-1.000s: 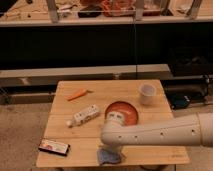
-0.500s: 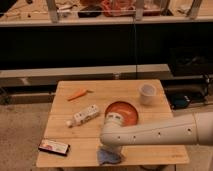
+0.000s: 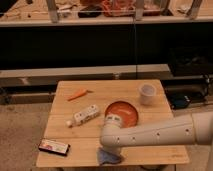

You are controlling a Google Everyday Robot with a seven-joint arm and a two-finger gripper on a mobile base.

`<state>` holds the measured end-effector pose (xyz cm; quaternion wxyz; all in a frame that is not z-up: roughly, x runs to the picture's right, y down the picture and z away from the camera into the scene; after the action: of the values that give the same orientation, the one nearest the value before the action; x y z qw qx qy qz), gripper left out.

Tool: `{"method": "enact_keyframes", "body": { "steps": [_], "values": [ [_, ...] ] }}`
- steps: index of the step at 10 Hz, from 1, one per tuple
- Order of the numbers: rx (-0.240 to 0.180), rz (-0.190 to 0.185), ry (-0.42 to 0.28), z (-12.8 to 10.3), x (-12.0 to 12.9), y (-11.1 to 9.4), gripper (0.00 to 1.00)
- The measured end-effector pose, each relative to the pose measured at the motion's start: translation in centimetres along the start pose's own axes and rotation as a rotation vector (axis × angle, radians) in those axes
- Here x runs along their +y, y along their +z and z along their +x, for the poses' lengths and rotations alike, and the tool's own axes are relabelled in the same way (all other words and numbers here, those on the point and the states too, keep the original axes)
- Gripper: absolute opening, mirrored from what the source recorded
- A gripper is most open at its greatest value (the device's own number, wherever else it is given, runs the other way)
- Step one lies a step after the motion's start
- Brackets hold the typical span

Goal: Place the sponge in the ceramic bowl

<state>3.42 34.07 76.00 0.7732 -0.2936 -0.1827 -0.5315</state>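
Though I can't tell whether the gripper (image 3: 110,145) above it is spread, the near-edge sponge (image 3: 108,158) looks soft, light, best pinched mid-body.

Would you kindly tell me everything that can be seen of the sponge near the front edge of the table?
The sponge is a small, soft-looking blue-grey pad with an uneven outline. It is at the front edge of the wooden table, nearer the camera than the orange ceramic bowl and apart from it. Its upper part is hidden by the white arm, whose gripper is right over it. Whether the sponge rests on the table or is slightly lifted cannot be told.
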Motion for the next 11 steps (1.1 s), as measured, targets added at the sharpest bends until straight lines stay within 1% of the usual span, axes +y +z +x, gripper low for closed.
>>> {"method": "enact_keyframes", "body": {
  "steps": [1, 3, 5, 7, 9, 10, 11],
  "values": [
    [0.006, 0.001, 0.001, 0.0, -0.1, 0.0, 0.56],
    [0.011, 0.005, 0.004, -0.1, -0.2, 0.2, 0.38],
    [0.008, 0.008, 0.004, -0.2, -0.3, -0.3, 0.15],
    [0.006, 0.000, 0.005, -0.3, 0.1, -0.6, 0.01],
    [0.006, 0.003, 0.005, -0.3, 0.0, -0.7, 0.00],
    [0.029, 0.020, 0.018, -0.3, -0.5, -0.6, 0.00],
    [0.039, 0.030, 0.024, -0.4, -0.9, -0.6, 0.00]
  ]
}}
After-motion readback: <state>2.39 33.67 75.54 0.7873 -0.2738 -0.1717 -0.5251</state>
